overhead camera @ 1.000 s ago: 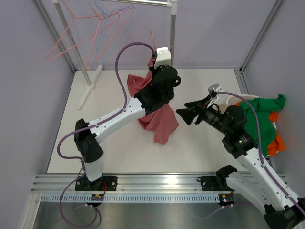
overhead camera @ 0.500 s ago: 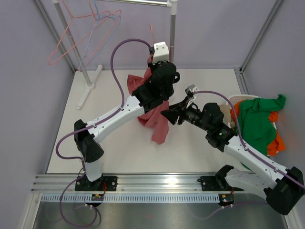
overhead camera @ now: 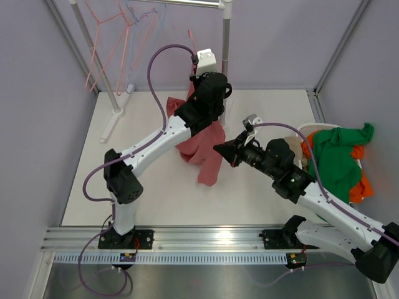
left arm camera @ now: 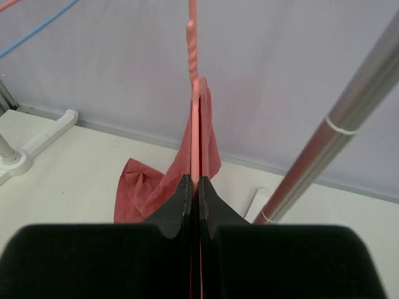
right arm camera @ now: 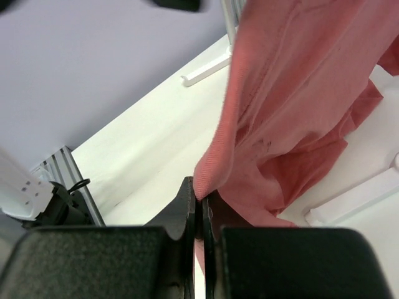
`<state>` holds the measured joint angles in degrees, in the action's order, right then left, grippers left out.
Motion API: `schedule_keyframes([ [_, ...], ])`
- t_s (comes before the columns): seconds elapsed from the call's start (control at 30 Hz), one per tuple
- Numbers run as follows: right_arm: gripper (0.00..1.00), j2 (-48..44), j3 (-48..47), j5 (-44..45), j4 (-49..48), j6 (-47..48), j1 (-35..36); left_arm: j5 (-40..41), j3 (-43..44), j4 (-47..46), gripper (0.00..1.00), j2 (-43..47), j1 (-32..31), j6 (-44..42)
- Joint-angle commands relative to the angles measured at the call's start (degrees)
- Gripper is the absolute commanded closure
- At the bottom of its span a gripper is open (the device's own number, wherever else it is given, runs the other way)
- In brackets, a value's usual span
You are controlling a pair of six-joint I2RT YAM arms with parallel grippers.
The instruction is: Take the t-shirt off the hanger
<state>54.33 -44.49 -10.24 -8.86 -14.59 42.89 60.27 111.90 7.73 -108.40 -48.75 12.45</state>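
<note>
A red t-shirt (overhead camera: 202, 146) hangs from a pink hanger (overhead camera: 191, 37) held up over the middle of the table. My left gripper (overhead camera: 198, 73) is shut on the hanger's neck; in the left wrist view the pink stem (left arm camera: 194, 93) rises straight out from between the closed left gripper (left arm camera: 195, 180), with the t-shirt (left arm camera: 146, 190) draped below. My right gripper (overhead camera: 218, 149) reaches in from the right and is shut on the t-shirt's lower side edge. In the right wrist view the ribbed hem of the t-shirt (right arm camera: 293, 93) is pinched in the right gripper (right arm camera: 199, 190).
A clothes rack stands at the back, its upright pole (overhead camera: 225, 43) just right of the held hanger. Pink and blue hangers (overhead camera: 109, 37) hang at its left end above the rack foot (overhead camera: 115, 118). A basket of green and orange clothes (overhead camera: 340, 159) sits at the right edge.
My right gripper moved left to the t-shirt and closed on its edge. The left arm moved the hanger a little toward the back. The spare hangers on the rack swung.
</note>
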Motion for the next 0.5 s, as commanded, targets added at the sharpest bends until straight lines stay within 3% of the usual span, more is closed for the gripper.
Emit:
schedule_keyframes([
  [0.0,1.00,-5.5,0.8,2.4,2.2,-0.7,2.8,-0.3,6.5,-4.3,1.00,-3.2,3.0,0.2],
  [0.23,1.00,-7.0,4.1,6.9,3.0,-4.2,7.9,-2.2,15.2,-4.1,1.00,-7.8,7.0,-3.7],
  [0.47,1.00,2.6,1.2,9.9,-0.1,-3.7,8.0,-6.3,9.8,0.8,1.00,1.4,7.0,-0.1],
])
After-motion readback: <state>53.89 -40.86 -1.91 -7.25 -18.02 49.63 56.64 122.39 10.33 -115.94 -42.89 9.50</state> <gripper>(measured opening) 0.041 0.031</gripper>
